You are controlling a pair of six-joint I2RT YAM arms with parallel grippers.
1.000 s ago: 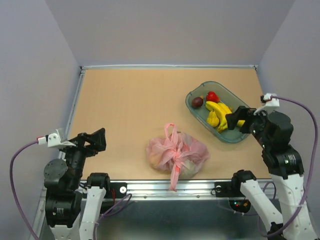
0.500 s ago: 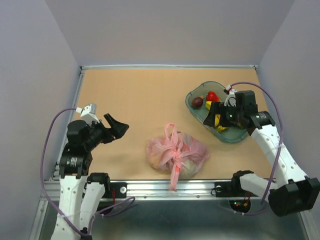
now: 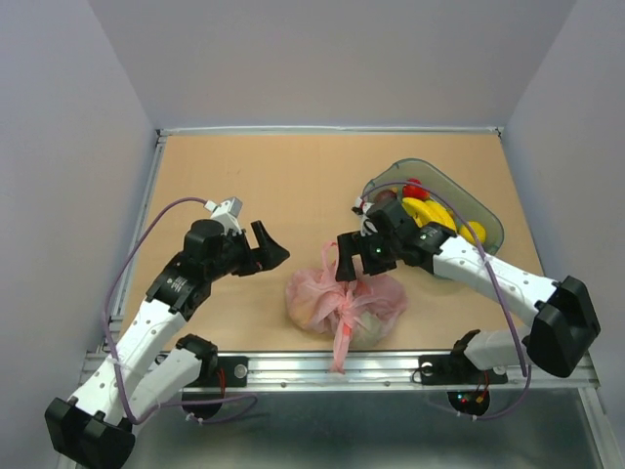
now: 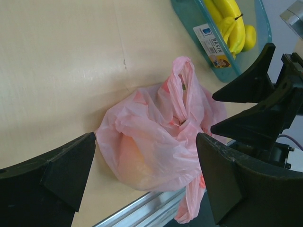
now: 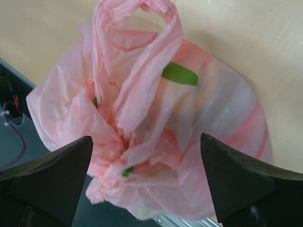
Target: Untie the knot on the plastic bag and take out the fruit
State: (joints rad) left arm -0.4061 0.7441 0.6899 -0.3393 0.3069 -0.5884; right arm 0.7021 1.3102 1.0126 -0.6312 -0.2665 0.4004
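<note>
The pink plastic bag [image 3: 376,298] lies tied near the table's front edge, and its knot [image 3: 342,293] faces up with a long tail [image 3: 341,347] hanging over the rail. My left gripper [image 3: 276,246] is open, just left of the bag and apart from it; in the left wrist view it [image 4: 146,137] frames the bag [image 4: 156,146]. My right gripper [image 3: 350,262] is open over the bag's far side. In the right wrist view it [image 5: 146,138] hangs above the knot [image 5: 123,137]. The fruit is inside; green patches and a yellowish-orange shape show through.
A teal tray [image 3: 488,227] at the back right holds yellow bananas [image 3: 435,215] and a red fruit [image 3: 415,186]; the right arm reaches across its near side. A metal rail [image 3: 283,363] runs along the front edge.
Both arms have swung in from the table's sides to the bag, the left from the left and the right from over the tray. Both grippers stay open. The tray has not turned.
</note>
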